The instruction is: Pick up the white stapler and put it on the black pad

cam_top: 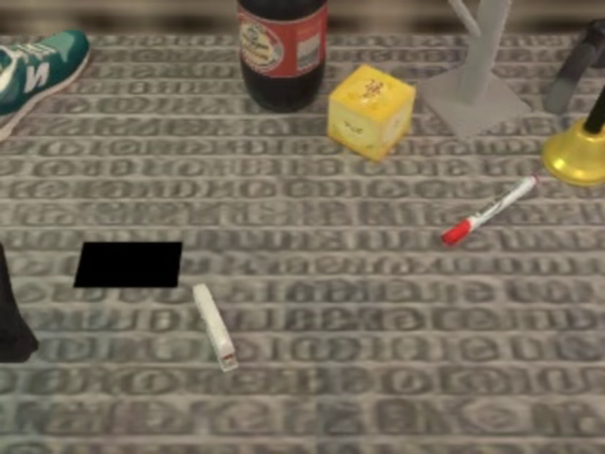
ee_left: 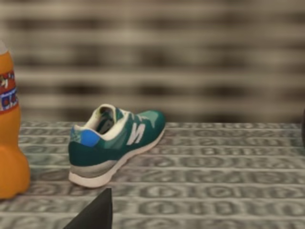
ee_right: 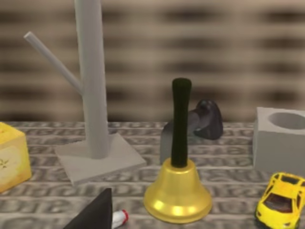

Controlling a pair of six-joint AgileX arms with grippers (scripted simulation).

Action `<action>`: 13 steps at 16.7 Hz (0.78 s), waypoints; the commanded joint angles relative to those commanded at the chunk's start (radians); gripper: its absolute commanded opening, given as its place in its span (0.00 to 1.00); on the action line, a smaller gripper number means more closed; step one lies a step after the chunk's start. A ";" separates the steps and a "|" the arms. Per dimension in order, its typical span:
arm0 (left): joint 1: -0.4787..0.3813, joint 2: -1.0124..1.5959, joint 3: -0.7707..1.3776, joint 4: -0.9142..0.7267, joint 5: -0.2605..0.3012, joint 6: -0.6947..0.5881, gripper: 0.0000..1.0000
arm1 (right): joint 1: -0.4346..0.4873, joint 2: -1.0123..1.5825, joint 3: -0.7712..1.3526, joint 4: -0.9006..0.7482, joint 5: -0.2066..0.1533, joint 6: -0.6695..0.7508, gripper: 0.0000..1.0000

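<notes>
While the stapler lies flat on the table in the top view, just off the pad's lower right corner and apart from it, nothing is done yet: pickup and placing both remain. The left arm sits at the edge left of the pad. In the left wrist view, a shoe; claw state, I cannot tell. In the right wrist view, a bell; same doubt.

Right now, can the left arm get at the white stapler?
Probably yes. The white stapler lies flat in the open beside the black pad, nothing on it, and the left arm is close.
</notes>
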 joint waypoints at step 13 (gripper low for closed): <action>-0.210 0.675 0.557 -0.453 -0.002 -0.370 1.00 | 0.000 0.000 0.000 0.000 0.000 0.000 1.00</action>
